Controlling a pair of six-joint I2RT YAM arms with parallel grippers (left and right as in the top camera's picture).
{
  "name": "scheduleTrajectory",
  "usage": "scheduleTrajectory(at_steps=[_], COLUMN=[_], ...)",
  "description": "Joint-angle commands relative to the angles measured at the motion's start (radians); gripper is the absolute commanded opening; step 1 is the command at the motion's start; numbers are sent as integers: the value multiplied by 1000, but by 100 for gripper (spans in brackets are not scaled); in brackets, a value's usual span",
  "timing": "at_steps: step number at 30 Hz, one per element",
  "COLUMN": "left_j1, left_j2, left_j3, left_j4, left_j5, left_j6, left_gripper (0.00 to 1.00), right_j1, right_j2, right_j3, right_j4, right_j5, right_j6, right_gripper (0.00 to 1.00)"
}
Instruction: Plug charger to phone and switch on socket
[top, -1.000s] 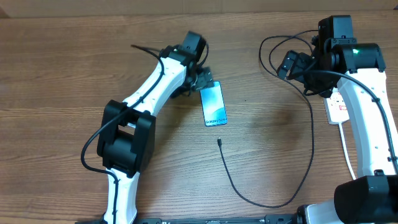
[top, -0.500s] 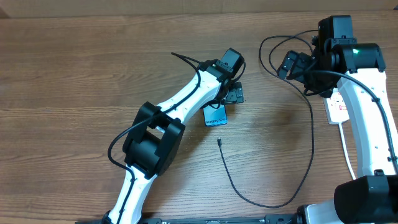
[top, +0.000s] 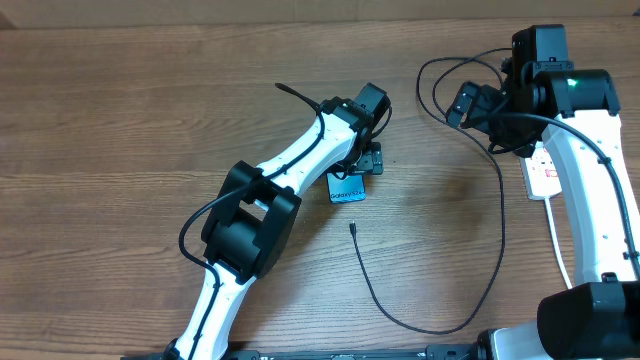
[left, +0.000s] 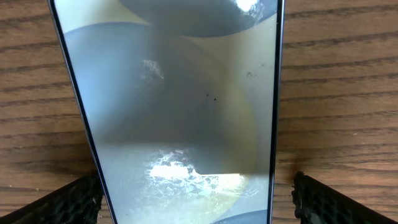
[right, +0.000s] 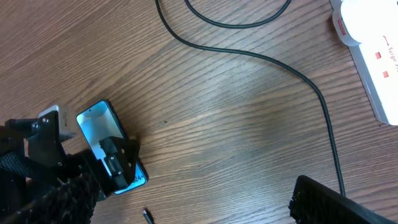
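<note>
The phone (top: 347, 188) lies flat at the table's middle, its upper part hidden under my left gripper (top: 367, 157). In the left wrist view the phone (left: 180, 106) fills the frame between my left gripper's (left: 194, 200) open fingers, which straddle its sides. The charger cable (top: 499, 220) loops across the table; its small connector (top: 354, 228) lies free just below the phone. Its plug end is hidden. The socket (top: 545, 172) lies at the right under my right arm. My right gripper (top: 463, 104) is open and empty above the cable (right: 267, 56), left of the socket (right: 373, 62).
The right wrist view shows the phone (right: 98, 126) under the left gripper (right: 115, 158), and the connector tip (right: 147, 216) on bare wood between the right gripper's fingers (right: 193, 208). Cable loops (top: 445, 75) lie at the back right.
My left arm has swung right from the phone's upper left to directly over it, covering its upper part. The right arm, cable and socket have not moved.
</note>
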Motion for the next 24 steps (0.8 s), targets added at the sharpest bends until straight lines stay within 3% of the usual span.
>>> scheduleTrajectory(at_steps=[1,8,12,15,24], left_j1=[2,65,127,175,357], left_j2=[75,75,75,75,75], left_j3=[-35,-35,-35,-35,-35], left_j4=[11,-31,-66,-111,-196], left_j5=[46,23,-14,-80,-57], left_j6=[12,7,29,30,157], left_gripper=[100,100,91,91,92], right_j1=[-3,7,49,91,205], right_j2=[1,1,5,5,7], right_j3=[1,1,0,-2,-22], right_j4=[-4,-21,-36,-36,-31], right_j5=[9,-51,-51,-51,-51], right_j6=[1,1,1,1,1], right_gripper=[100,100,100,100,100])
